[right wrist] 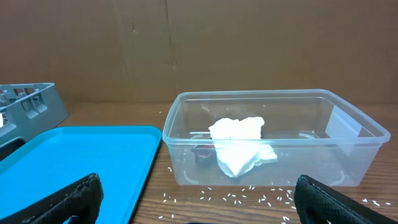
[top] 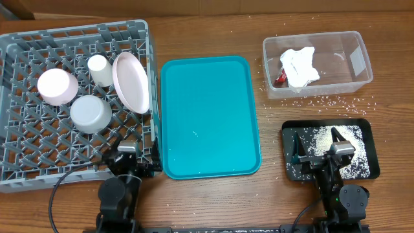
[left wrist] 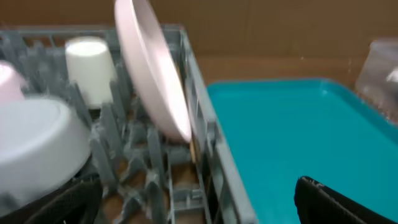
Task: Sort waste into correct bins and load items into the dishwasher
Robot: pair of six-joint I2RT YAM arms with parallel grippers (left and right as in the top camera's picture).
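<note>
L gripper (top: pixel 131 162) jaws wide, nr rack (top: pixel 74 28); plate (top: pixel 131 82) on edge, axis front-back.

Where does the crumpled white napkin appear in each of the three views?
Overhead: the napkin lies in the clear tub, upper right.
Left wrist: it cannot be made out; only the tub's blurred edge shows, far right.
Right wrist: the napkin is at centre, inside the tub.
Shared landmark: the teal tray, seen in all three views.

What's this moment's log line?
left gripper open; right gripper open; rack: plate, white bowl, grey bowl, cup; tub: napkin, wrapper; black tray: rice
</note>
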